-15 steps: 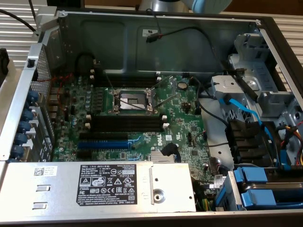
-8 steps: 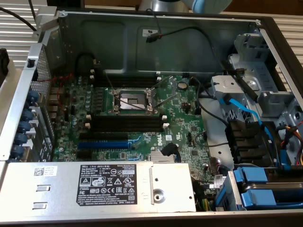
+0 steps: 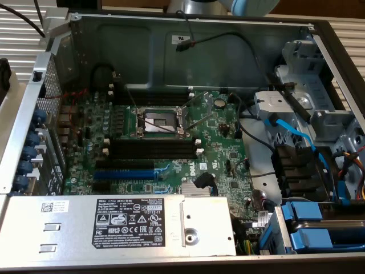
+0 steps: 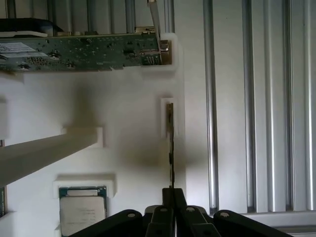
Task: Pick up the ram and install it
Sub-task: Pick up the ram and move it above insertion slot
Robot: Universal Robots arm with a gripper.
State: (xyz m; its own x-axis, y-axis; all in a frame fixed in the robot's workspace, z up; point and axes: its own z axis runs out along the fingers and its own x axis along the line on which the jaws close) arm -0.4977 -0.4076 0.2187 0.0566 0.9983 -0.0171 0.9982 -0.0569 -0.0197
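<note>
The gripper (image 4: 170, 197) was pinched narrow on the ram (image 4: 170, 148), a thin board seen edge-on with its far end in a notch of the white holder tray (image 4: 133, 143); a processor (image 4: 82, 208) and a green expansion card (image 4: 84, 52) sat in the same tray; in the exterior view, the motherboard's (image 3: 217, 160) black memory slots (image 3: 154, 145) lay at centre, just below the CPU socket (image 3: 158, 121).

The exterior view showed one open computer case (image 3: 171, 63), one green motherboard (image 3: 222, 165), one processor socket (image 3: 158, 121), one blue slot (image 3: 124, 173), one coin cell (image 3: 219, 104) and one labelled power supply (image 3: 68, 228). The wrist view showed one ram (image 4: 170, 148), one green expansion card (image 4: 79, 52), one processor chip (image 4: 82, 211) and one gripper (image 4: 171, 193).
</note>
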